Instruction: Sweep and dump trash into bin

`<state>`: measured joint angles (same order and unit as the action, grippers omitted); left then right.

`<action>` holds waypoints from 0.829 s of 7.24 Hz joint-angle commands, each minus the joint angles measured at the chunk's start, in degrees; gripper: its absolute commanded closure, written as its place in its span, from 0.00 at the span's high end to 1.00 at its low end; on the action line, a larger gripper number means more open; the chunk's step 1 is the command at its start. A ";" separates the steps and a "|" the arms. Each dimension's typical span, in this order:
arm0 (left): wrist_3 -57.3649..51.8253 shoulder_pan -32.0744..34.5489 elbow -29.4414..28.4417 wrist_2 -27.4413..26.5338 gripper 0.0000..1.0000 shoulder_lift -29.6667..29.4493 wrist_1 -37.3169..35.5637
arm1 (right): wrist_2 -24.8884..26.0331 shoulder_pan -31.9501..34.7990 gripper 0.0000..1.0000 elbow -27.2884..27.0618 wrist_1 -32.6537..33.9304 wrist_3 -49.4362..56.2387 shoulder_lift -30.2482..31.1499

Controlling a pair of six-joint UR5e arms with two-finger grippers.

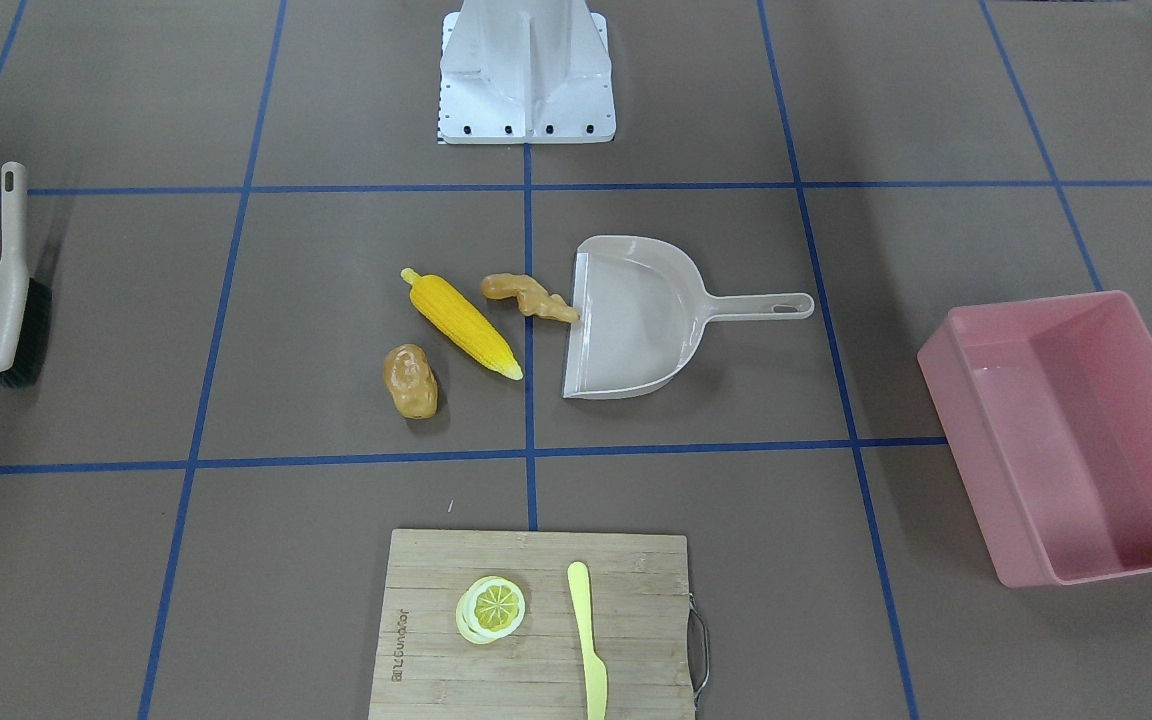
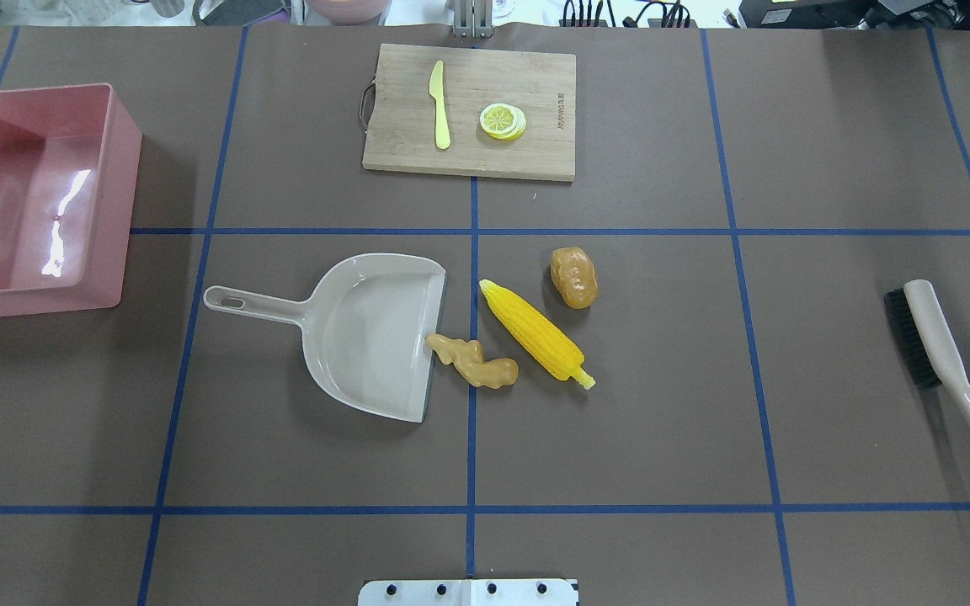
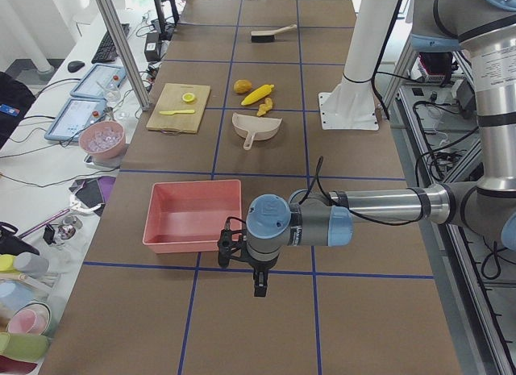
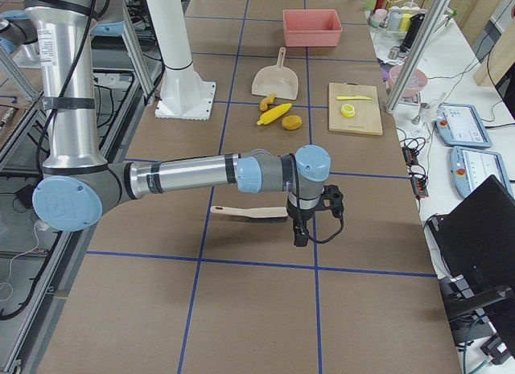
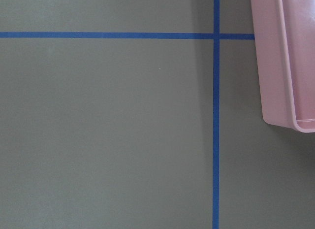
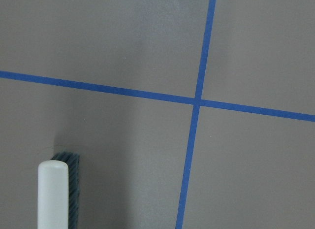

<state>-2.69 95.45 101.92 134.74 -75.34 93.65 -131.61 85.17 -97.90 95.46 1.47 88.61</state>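
Observation:
The yellow corn cob (image 2: 535, 341), the knobbly tan ginger root (image 2: 472, 360) and the small brown potato (image 2: 574, 276) lie at the table's middle. The ginger touches the lip of the beige dustpan (image 2: 367, 332). The pink bin (image 2: 125, 210) stands empty at the left end. The brush (image 2: 948, 370) lies at the right end. My left gripper (image 3: 258, 282) hangs beside the bin's corner (image 5: 275, 56). My right gripper (image 4: 299, 233) hangs next to the brush (image 6: 53, 194). Both show only in side views, so I cannot tell whether they are open or shut.
A bamboo cutting board (image 2: 535, 156) at the far middle edge carries a lemon slice (image 2: 503, 120) and a yellow knife (image 2: 439, 105). The robot's white base (image 1: 526, 75) stands at the near middle edge. Blue tape lines cross the brown table.

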 commanded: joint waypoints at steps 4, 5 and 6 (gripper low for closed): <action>-0.12 -0.09 0.12 0.00 0.99 -0.77 0.13 | 1.09 0.08 1.00 -0.09 0.17 -0.06 -0.19; -0.03 0.00 0.03 0.00 0.99 -1.82 0.13 | 1.09 0.08 1.00 -0.09 0.17 -0.07 -0.19; 0.06 -0.09 0.03 0.00 0.99 -2.17 0.13 | 1.00 0.08 1.00 -0.09 0.17 -0.15 -0.27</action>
<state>-2.73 95.39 101.97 134.74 -76.87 93.77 -130.54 85.25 -98.00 95.63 1.40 88.39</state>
